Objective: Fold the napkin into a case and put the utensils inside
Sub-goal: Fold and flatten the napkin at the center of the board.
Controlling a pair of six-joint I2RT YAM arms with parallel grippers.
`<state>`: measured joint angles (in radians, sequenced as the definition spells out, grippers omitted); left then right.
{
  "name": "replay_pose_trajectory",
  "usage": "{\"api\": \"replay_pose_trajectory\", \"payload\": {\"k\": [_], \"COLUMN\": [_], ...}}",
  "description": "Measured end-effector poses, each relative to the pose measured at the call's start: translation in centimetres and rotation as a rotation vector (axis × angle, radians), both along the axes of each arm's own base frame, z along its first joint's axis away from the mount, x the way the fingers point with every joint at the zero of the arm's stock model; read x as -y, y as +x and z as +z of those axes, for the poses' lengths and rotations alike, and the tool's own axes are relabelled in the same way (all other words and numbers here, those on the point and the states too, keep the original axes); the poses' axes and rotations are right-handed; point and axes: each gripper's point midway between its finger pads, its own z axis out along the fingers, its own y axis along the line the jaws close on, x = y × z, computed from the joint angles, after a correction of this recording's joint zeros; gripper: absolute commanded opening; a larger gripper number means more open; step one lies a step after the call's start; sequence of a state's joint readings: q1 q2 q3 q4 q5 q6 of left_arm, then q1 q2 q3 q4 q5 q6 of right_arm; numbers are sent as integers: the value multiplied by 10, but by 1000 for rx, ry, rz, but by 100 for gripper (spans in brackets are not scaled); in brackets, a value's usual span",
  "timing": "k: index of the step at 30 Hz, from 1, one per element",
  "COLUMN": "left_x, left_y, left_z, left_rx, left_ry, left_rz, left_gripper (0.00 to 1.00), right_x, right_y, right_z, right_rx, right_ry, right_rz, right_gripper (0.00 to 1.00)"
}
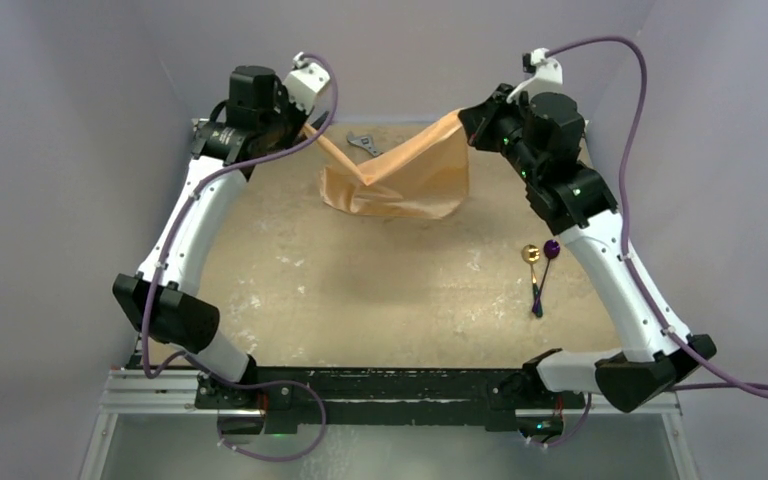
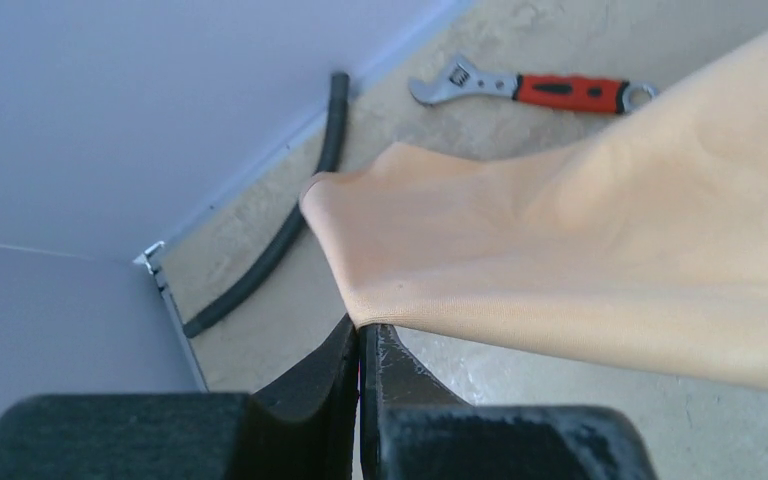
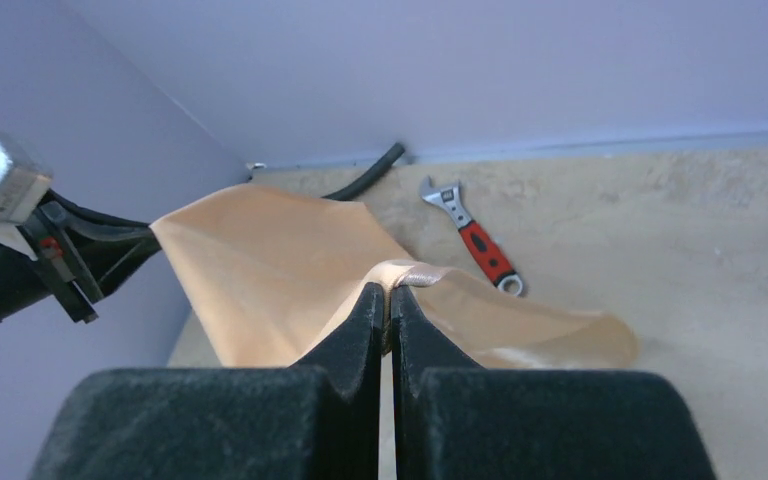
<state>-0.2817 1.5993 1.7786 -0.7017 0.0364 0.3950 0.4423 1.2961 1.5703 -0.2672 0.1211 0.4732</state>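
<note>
The peach-orange napkin (image 1: 400, 175) hangs lifted at the far middle of the table, held by two corners and sagging in a V between them. My left gripper (image 1: 310, 128) is shut on its left corner; the left wrist view shows the cloth (image 2: 580, 250) pinched at my gripper's tips (image 2: 363, 328). My right gripper (image 1: 467, 118) is shut on its right corner, with the cloth (image 3: 260, 270) bunched at that gripper's tips (image 3: 390, 290). The utensils lie on the table at the right: a gold spoon (image 1: 531, 258) and a dark purple piece (image 1: 548, 262), side by side, apart from the napkin.
A red-handled steel wrench (image 2: 530, 88) lies at the far edge behind the napkin, also in the top view (image 1: 363, 143) and right wrist view (image 3: 475, 240). A curved black hose (image 2: 280, 230) lies along the back left wall. Purple walls enclose the table.
</note>
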Motion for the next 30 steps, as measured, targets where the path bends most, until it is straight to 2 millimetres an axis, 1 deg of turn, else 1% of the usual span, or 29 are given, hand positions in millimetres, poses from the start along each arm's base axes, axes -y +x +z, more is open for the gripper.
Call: {"api": "replay_pose_trajectory", "payload": {"k": [3,6,8,9,13,15,17,19,21,23,26,28,30], "left_x": [-3,-9,-11,-12,-17,-19,-20,-19,-16,-12,-6,-3,0], "left_y": [3,7,12,16,30,37,45,56,69,86,113,128,135], "left_z": [26,49,72,87,135,150,156,155,149,139,125,122,123], "left_rx": [59,117,172,211,344,395,425,444,449,452,461,480,506], "left_ry": [-28,-45,-58,-70,-105,-116,-119,-119,-111,-94,-68,-50,-35], "left_rz": [37,80,104,119,169,194,213,228,237,246,260,268,275], "left_gripper": [0,0,0,0,0,0,0,0,0,0,0,0,0], "right_x": [3,2,0,-1,0,4,9,13,17,20,26,28,30], "right_y": [-1,6,15,22,43,56,71,85,101,120,154,170,179], "right_z": [17,35,52,63,90,100,106,106,101,97,90,84,77], "right_rx": [24,50,79,100,162,188,209,219,221,222,232,236,229], "right_ry": [-15,-30,-37,-40,-57,-65,-73,-78,-80,-71,-45,-30,-18], "right_rz": [-7,-13,-18,-23,-58,-87,-114,-132,-144,-149,-155,-149,-143], "right_gripper": [0,0,0,0,0,0,0,0,0,0,0,0,0]}}
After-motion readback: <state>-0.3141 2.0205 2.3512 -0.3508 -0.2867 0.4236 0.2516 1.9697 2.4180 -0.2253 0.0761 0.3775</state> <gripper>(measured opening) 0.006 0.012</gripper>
